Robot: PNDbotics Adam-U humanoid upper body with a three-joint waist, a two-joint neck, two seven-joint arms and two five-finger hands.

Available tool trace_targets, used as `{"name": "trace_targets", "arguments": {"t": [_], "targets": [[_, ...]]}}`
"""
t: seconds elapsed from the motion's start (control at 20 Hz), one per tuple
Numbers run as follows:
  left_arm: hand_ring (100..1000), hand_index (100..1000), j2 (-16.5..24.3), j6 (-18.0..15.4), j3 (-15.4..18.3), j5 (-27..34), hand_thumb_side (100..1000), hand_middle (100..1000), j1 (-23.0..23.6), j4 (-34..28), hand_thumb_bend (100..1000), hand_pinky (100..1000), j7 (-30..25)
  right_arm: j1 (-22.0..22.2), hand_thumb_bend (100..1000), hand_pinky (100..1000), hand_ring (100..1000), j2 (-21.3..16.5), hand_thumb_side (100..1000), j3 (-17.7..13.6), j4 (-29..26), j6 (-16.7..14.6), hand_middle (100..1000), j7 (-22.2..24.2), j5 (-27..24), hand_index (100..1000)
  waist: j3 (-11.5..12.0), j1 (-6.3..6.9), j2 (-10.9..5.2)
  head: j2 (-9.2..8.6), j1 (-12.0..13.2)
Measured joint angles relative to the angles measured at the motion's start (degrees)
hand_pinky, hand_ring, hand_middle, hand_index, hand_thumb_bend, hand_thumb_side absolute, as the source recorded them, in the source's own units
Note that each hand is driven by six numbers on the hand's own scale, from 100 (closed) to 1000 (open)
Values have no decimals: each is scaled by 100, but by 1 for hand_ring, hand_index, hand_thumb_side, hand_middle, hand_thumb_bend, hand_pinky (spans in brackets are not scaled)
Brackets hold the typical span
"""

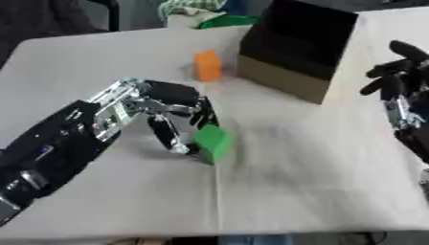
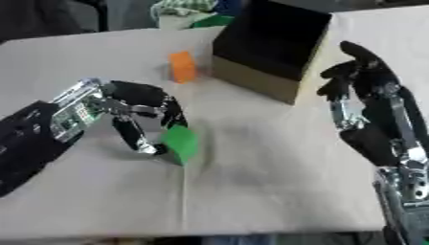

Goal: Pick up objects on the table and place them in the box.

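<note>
My left hand [image 1: 172, 112] is curled down around the green block [image 1: 214, 142], fingers pinching it where it sits on the bench [image 1: 293, 182], in front of the box [image 1: 298, 45] and well apart from it. The orange block [image 1: 207, 65] stands just left of the box. My right hand [image 2: 368, 95] hangs released, to the right of the box

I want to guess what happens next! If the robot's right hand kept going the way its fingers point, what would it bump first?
Probably the black open-topped box. The right hand points up and away beside its corner; depth is unclear, so it might slide past.
</note>
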Motion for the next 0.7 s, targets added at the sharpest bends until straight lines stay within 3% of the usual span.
{"name": "trace_targets", "arguments": {"t": [0.1, 0.15, 0.3, 0.55, 0.7], "targets": [[477, 701, 1, 0, 138, 83, 183, 468, -1, -18, 220, 624, 0, 0, 100, 907, 544, 0, 510, -2, 0, 0, 601, 0, 0, 919, 3, -1, 0, 0, -11], [479, 702, 3, 0, 229, 110, 174, 470, -4, -30, 184, 626, 0, 0, 100, 907, 544, 0, 511, -2, 0, 0, 601, 0, 0, 919, 6, -2, 0, 0, -18], [482, 705, 9, 0, 543, 158, 171, 473, -108, -46, 251, 628, 0, 1, 100, 907, 544, 0, 511, -2, 0, 0, 601, 0, 2, 919, 10, -7, 0, 0, -25], [487, 710, -23, 0, 1144, 226, 151, 479, -505, 132, 279, 635, 0, 6, 100, 907, 544, 0, 511, -3, 1, 0, 601, -1, 18, 919, -3, -16, -2, 0, -36], [488, 709, -250, 0, 1530, 133, 133, 480, -874, 392, 287, 638, 0, 9, 100, 907, 543, 0, 512, -3, 1, 0, 601, -1, 19, 919, -27, -30, -6, 0, -40]]}}
